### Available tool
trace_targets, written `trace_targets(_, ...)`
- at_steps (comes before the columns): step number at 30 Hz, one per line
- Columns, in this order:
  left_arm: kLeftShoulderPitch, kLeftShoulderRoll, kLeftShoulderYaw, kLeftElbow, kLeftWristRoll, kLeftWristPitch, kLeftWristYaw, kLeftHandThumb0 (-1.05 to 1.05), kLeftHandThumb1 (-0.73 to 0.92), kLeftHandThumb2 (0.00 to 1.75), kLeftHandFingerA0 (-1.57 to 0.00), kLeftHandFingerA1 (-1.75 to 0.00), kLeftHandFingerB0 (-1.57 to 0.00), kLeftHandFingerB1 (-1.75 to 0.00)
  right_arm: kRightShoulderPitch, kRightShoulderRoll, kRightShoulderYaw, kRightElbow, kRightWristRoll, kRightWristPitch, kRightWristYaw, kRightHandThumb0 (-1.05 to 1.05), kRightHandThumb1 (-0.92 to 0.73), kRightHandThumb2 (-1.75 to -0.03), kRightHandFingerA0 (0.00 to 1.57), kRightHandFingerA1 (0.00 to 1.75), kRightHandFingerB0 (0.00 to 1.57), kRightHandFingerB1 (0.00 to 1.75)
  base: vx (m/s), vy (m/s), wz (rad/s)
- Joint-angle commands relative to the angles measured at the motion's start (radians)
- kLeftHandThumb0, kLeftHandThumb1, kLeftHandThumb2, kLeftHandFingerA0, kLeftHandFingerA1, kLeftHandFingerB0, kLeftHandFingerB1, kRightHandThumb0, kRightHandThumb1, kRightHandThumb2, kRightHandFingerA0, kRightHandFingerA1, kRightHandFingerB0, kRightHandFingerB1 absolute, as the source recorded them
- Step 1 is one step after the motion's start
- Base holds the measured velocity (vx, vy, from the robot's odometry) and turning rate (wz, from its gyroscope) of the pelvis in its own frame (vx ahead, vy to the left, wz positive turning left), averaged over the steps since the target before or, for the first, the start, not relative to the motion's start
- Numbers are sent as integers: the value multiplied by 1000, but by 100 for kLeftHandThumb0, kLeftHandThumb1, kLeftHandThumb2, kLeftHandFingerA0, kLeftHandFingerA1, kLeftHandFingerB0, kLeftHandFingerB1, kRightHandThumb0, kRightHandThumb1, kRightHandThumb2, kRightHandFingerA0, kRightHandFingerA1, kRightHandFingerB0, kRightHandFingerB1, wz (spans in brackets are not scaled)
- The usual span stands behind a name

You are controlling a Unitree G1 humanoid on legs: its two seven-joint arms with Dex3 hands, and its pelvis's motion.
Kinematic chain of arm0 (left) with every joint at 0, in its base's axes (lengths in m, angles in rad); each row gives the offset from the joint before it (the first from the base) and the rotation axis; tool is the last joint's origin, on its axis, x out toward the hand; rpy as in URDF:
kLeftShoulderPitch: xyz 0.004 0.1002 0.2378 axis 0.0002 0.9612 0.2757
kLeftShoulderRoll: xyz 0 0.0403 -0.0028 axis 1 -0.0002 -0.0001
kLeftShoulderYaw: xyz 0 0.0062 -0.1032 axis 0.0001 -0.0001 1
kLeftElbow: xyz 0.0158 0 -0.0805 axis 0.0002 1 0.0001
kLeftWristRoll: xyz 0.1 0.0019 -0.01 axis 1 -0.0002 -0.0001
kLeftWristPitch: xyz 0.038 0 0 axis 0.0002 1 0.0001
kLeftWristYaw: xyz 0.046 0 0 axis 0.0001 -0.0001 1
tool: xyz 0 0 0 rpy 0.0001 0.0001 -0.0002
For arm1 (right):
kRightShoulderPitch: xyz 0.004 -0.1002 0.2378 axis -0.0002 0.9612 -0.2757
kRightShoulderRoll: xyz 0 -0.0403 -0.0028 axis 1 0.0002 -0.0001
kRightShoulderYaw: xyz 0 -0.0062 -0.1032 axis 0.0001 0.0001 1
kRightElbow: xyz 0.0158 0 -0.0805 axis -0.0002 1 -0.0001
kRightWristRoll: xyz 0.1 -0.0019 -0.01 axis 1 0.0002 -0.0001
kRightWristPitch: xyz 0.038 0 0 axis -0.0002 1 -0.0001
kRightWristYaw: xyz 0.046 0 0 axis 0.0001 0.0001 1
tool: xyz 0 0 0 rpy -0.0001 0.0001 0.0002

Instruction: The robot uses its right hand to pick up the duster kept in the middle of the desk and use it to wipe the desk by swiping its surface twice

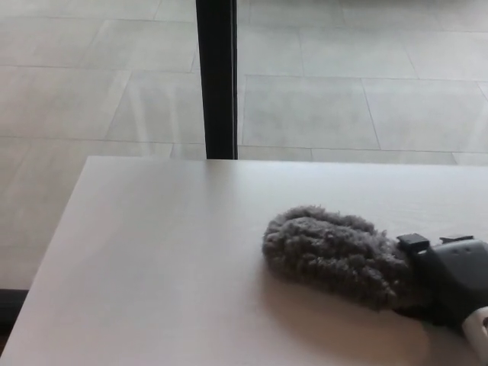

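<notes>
No readable text anywhere.

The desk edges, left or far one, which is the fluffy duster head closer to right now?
The far edge. The grey duster, held by the right hand, lies on the desk's right half, well away from the left edge.
</notes>
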Motion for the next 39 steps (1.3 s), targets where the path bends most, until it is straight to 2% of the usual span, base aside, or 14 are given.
trace_targets(1,29,12,30,-7,-52,-52,-38,-105,49,91,-106,-98,-96,-98,86,-110,-356,158,353,330,400,-34,-78,-63,68,157,60,98,0,0,0)
trace_targets(2,28,11,32,-2,-53,-55,-44,-105,49,92,-107,-98,-99,-97,104,-117,-378,164,359,334,391,-37,-80,-64,56,133,55,85,0,0,0)
trace_targets(5,30,6,31,-13,-52,-59,-45,-105,48,90,-107,-96,-99,-95,125,-125,-417,172,358,342,392,-39,-78,-65,62,152,59,89,0,0,0)
trace_targets(8,31,2,36,-9,-56,-65,-58,-105,51,89,-105,-94,-95,-93,148,-135,-518,174,412,325,385,-40,-80,-63,54,106,55,75,0,0,0)
trace_targets(11,36,-2,37,-19,-55,-75,-59,-105,50,90,-107,-95,-94,-95,168,-147,-533,174,380,347,354,-41,-73,-63,58,140,57,81,0,0,0)
trace_targets(15,42,1,50,-21,-65,-85,-77,-105,51,86,-110,-91,-97,-93,190,-158,-582,174,378,346,383,-40,-73,-63,57,139,59,78,0,0,0)
trace_targets(16,38,2,48,-29,-63,-67,-62,-105,49,90,-113,-91,-98,-94,195,-165,-615,169,399,348,384,-40,-74,-62,49,96,64,83,0,0,0)
trace_targets(23,30,0,37,-35,-53,-54,-65,-105,50,91,-113,-91,-99,-93,203,-153,-536,101,288,292,348,-38,-70,-64,68,141,66,82,0,0,0)
trace_targets(24,31,-3,36,-42,-52,-61,-59,-105,51,92,-110,-93,-98,-94,166,-128,-506,87,261,317,335,-43,-55,-93,108,134,68,102,0,0,0)
trace_targets(26,29,-1,28,-42,-47,-63,-52,-105,51,91,-110,-93,-98,-94,164,-128,-460,64,229,315,342,-35,-71,-60,76,175,53,99,0,0,0)
trace_targets(28,27,1,30,-49,-53,-55,-48,-105,51,92,-109,-96,-95,-98,136,-114,-343,15,139,294,303,-38,-48,-88,114,136,72,102,0,0,0)
trace_targets(30,22,5,40,-37,-64,-54,-56,-105,52,91,-110,-92,-95,-95,89,-73,-275,-17,111,329,342,-33,-71,-62,83,171,68,101,0,0,0)
trace_targets(34,16,11,35,-35,-60,-49,-46,-105,52,96,-110,-93,-97,-96,86,-47,-188,-96,103,314,356,-41,-54,-72,93,147,69,75,0,0,0)
trace_targets(39,12,14,33,-30,-61,-52,-53,-105,52,95,-109,-92,-94,-97,76,36,-65,-142,49,360,354,-32,-70,-62,79,167,72,84,0,0,0)
